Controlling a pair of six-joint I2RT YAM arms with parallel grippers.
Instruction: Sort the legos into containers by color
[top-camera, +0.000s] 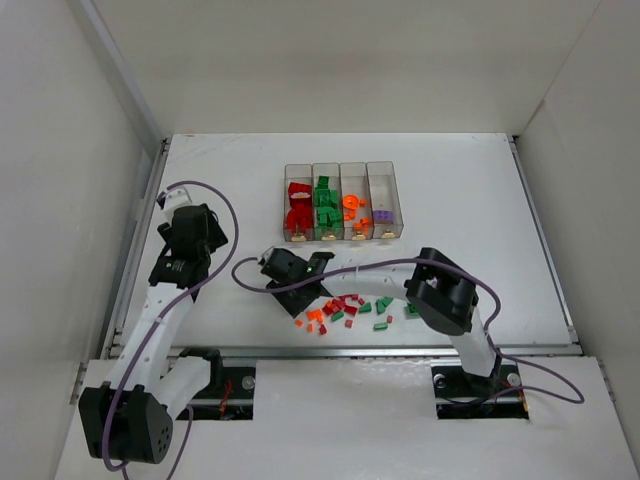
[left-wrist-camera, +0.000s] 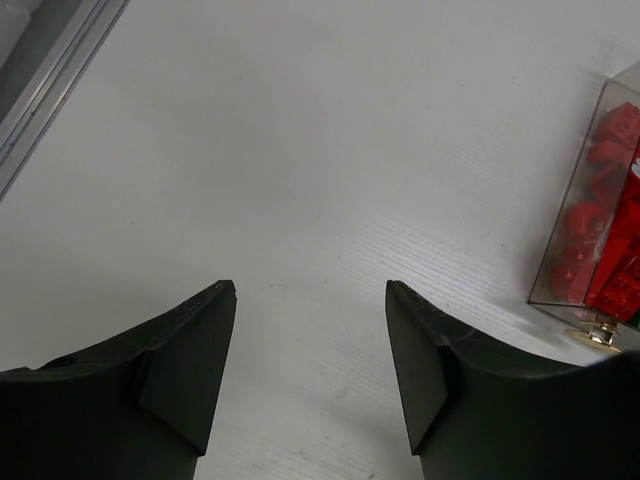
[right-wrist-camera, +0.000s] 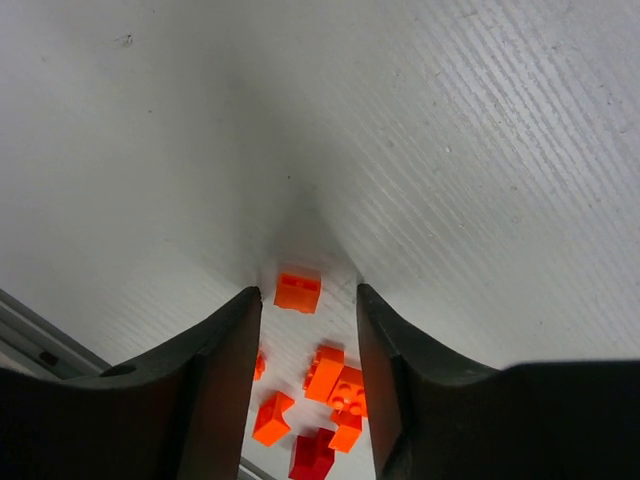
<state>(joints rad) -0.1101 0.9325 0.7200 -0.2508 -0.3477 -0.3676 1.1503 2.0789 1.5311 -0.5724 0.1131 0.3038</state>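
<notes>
The containers (top-camera: 340, 172) stand in a row at mid-table, holding red, green, orange and purple legos from left to right. Loose legos (top-camera: 352, 308) in red, green and orange lie near the front edge. In the right wrist view my right gripper (right-wrist-camera: 308, 290) stands open low over the table, with a small orange brick (right-wrist-camera: 298, 291) lying between its fingertips, a gap on each side. More orange bricks (right-wrist-camera: 335, 380) and a red one (right-wrist-camera: 312, 455) lie further in between the fingers. My left gripper (left-wrist-camera: 310, 285) hangs open over bare table, left of the red bin (left-wrist-camera: 590, 250).
The table's front rail (right-wrist-camera: 30, 335) runs close to the right gripper. White walls enclose the table on three sides. A brass-coloured dot (left-wrist-camera: 598, 330) marks the near end of the red bin.
</notes>
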